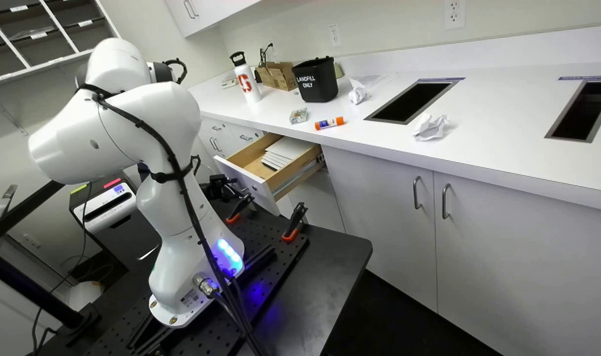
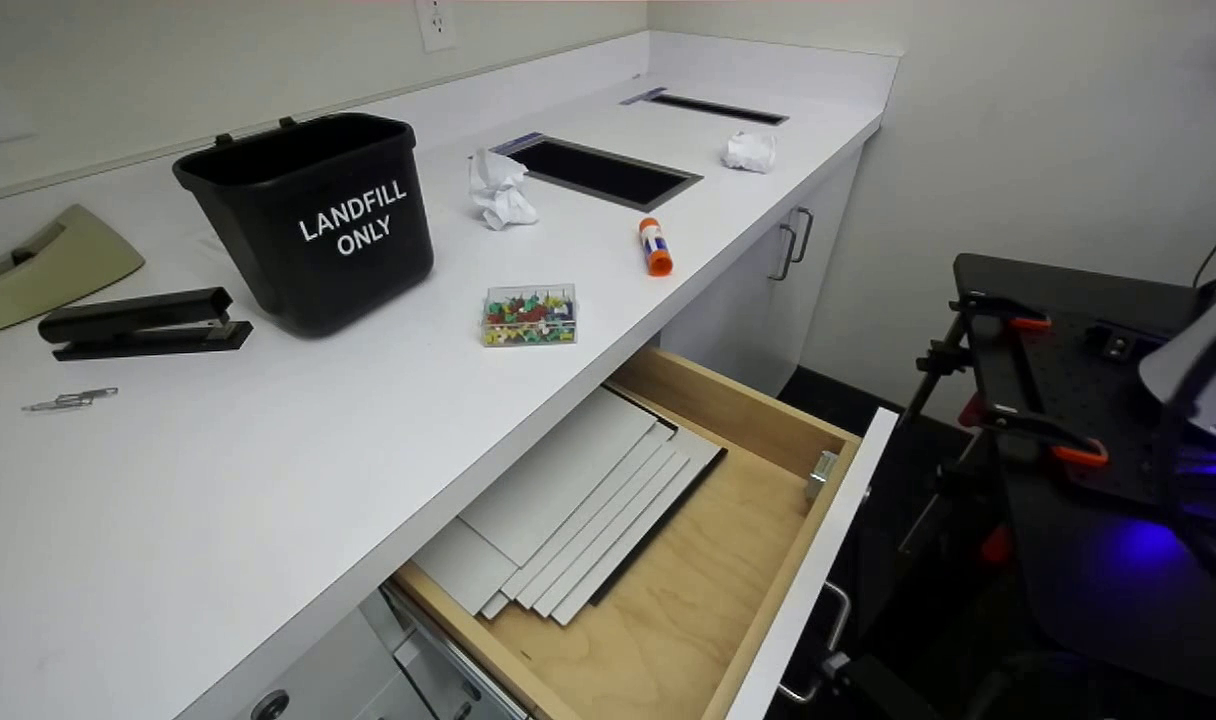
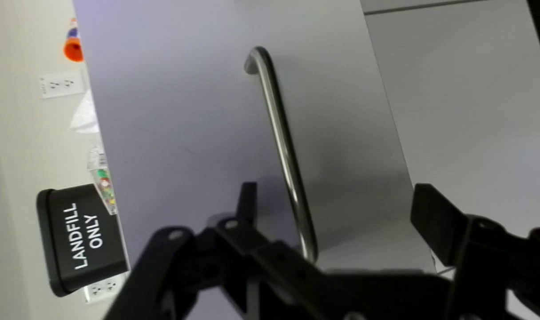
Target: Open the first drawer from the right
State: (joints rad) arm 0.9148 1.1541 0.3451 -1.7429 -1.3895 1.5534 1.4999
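Bench (image 2: 348, 440), long and white, lies beyond the fingers (image 3: 434, 222); the robot arm (image 1: 167, 109) that carries them stands on their near side. Tall cabinet doors (image 1: 374, 212) stand off to the side of the fingers, and more drawer fronts (image 1: 235, 133) lie off the other way. So the drawer (image 2: 688, 570) directly in front of them fits the 1st from the right, by my reading.

In both exterior views that drawer stands well out from under the bench, its bare wood showing. I judge the task's main part done: the thing is open, and widely. Whether it could come out farther I cannot tell. If not, what is left is perhaps only to back the fingers clear.

Farther from the fingers, past the top edge of the drawer's front, a black bin (image 3: 85, 238) shows. Pale boards (image 2: 558, 470) lie in the drawer, on the far side of its front from the fingers.

The 2 fingers are apart. In the wrist view the metal handle (image 3: 283, 138) runs between them with a gap on either side, so they are not clamped on it; how deep they sit relative to it is unclear. Beyond them, over the same top edge, come 1 box of pushpins (image 3: 104, 184) and, smallest, 1 glue stick (image 3: 73, 42).
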